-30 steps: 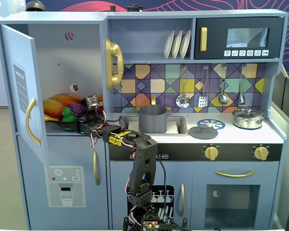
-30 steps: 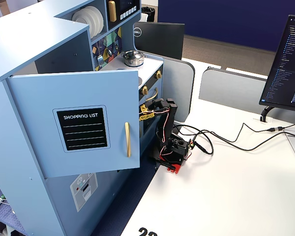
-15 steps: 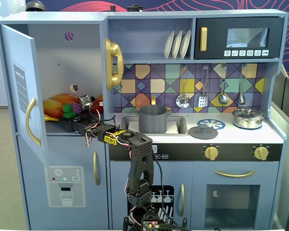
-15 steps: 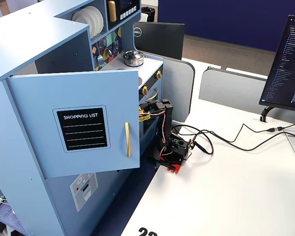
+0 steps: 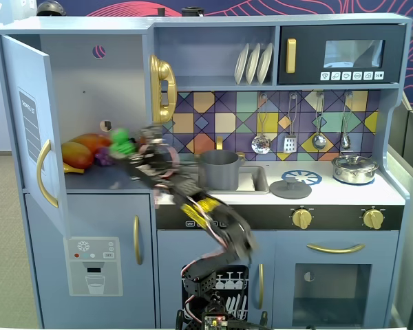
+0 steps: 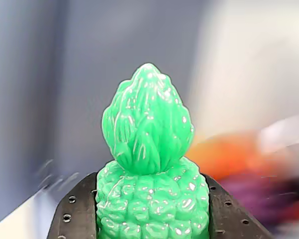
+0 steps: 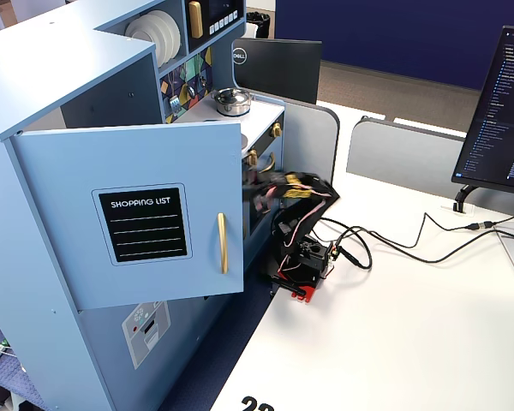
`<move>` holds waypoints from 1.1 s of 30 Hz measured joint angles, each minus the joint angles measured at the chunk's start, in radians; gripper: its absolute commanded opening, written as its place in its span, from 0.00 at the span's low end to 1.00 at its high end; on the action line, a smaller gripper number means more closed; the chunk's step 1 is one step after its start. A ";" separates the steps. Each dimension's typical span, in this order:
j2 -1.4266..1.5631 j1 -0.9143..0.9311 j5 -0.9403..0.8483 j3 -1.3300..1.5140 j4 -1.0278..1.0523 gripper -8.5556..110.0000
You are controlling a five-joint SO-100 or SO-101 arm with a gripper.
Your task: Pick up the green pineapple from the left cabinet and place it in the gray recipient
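Observation:
The green pineapple is held in my gripper at the open front of the left cabinet, just above its shelf. It is blurred by motion there. In the wrist view the pineapple stands crown up between my two black fingers, which press on its bumpy body; my gripper is shut on it. The gray recipient stands in the sink, to the right of the arm. In a fixed view from the side, the open cabinet door hides the gripper and the fruit.
An orange-yellow mango and purple grapes lie on the cabinet shelf behind the pineapple. The blue door stands open at the left. A flat gray lid and a silver lidded pot sit on the counter. Cables cross the white table.

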 measured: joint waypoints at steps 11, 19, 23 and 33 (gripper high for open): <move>0.390 0.529 0.196 -0.012 0.258 0.07; 0.091 0.778 0.179 -0.101 0.258 0.07; -0.130 0.842 0.170 -0.204 0.258 0.07; -0.563 0.890 0.129 -0.419 0.301 0.15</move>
